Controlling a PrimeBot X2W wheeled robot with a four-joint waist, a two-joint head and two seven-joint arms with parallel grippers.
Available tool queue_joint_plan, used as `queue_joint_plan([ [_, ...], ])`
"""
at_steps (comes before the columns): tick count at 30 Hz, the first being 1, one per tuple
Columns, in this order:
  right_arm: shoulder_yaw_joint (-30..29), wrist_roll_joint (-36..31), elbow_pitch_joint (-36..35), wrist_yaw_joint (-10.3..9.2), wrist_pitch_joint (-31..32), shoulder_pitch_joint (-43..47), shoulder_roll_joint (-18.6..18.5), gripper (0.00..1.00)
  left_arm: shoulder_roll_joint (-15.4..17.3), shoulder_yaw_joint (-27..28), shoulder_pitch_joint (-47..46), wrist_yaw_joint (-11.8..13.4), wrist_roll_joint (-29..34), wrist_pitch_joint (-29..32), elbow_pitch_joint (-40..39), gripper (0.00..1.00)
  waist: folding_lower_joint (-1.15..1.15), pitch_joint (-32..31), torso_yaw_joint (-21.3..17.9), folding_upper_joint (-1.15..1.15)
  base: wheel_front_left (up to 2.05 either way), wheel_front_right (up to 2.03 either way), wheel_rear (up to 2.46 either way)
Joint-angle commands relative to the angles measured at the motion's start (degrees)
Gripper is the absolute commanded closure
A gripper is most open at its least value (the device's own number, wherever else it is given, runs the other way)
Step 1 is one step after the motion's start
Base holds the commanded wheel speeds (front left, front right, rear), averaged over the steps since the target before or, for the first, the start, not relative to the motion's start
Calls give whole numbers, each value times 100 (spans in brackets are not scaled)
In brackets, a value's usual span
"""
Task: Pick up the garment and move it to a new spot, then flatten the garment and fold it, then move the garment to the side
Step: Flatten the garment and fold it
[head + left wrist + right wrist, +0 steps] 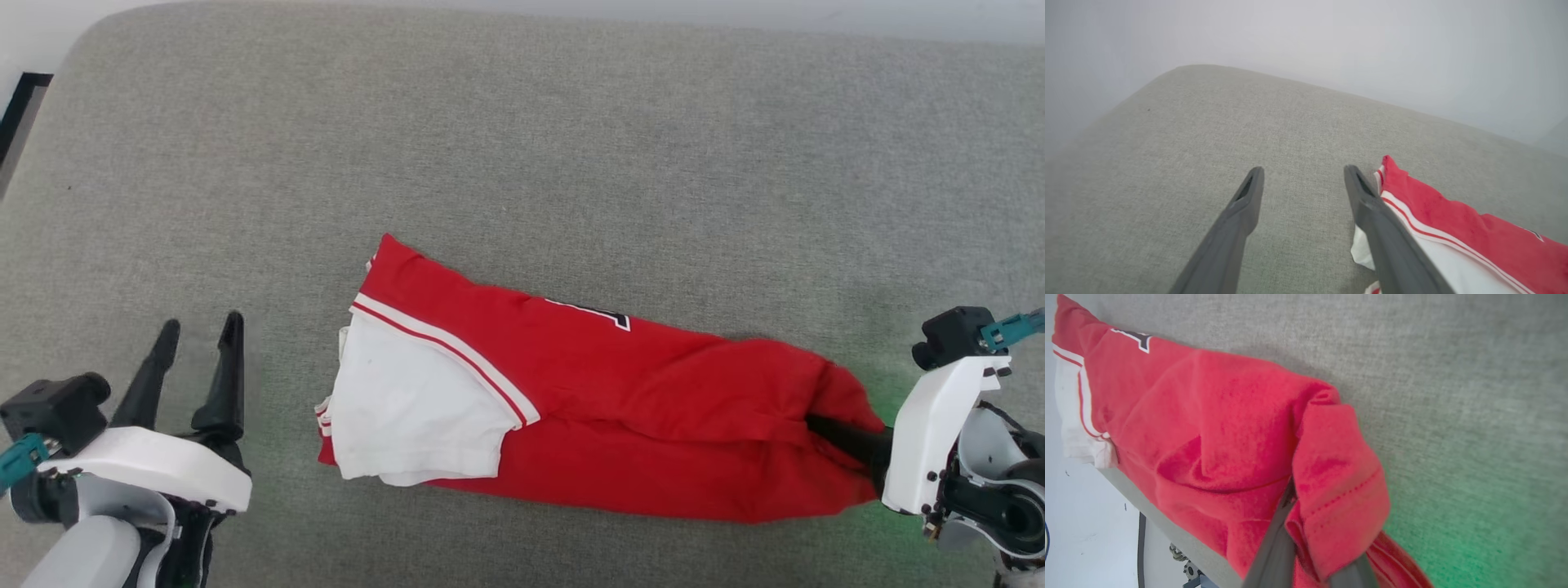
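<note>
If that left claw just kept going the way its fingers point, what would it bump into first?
Probably nothing but the grey cushion: the left gripper, fingers open, aims over bare fabric and would pass just beside the garment. Depth is unclear.

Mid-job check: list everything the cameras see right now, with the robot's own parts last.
garment: one, red with a white red-striped sleeve and a bit of black lettering, folded long across the middle of the surface, right end bunched.
padded surface: one, grey fabric, under everything, with a green tint near the right gripper.
dark strip: one, black, past the surface's far left corner.
left gripper: one, dark fingers on a white wrist, lower left, jaws open, apart from the sleeve end.
right gripper: one, same colours, lower right, jaws shut on the garment's red end.
</note>
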Motion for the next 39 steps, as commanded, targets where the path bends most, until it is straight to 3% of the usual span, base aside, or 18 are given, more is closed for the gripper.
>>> queue_joint_plan([
  [1,59,94,55,29,-80,-34,0,100,-150,250,73,-132,263,-32,12,0,0,-15,5,0,0,0,0],
  [13,-362,474,277,29,-492,-242,-467,100,-1515,2236,849,-1263,2076,-34,57,0,0,-137,-236,0,0,0,0],
  [20,-771,479,765,17,-577,-415,-893,100,-2231,2935,1032,-1822,2733,-33,130,0,0,-159,-434,0,0,0,0],
  [27,-1131,133,1748,17,-861,-752,-1530,100,-2583,3189,909,-1964,3160,-34,12,0,0,-114,-610,0,0,0,0],
  [34,-1181,8,2328,17,-1182,-1030,-1711,100,-2639,3124,904,-1966,3139,-34,-105,0,0,-86,-703,0,0,0,0],
  [39,-980,246,2019,17,-1150,-973,-1660,100,-2628,3071,929,-1967,3205,-34,-177,0,0,-101,-758,0,0,0,0],
])
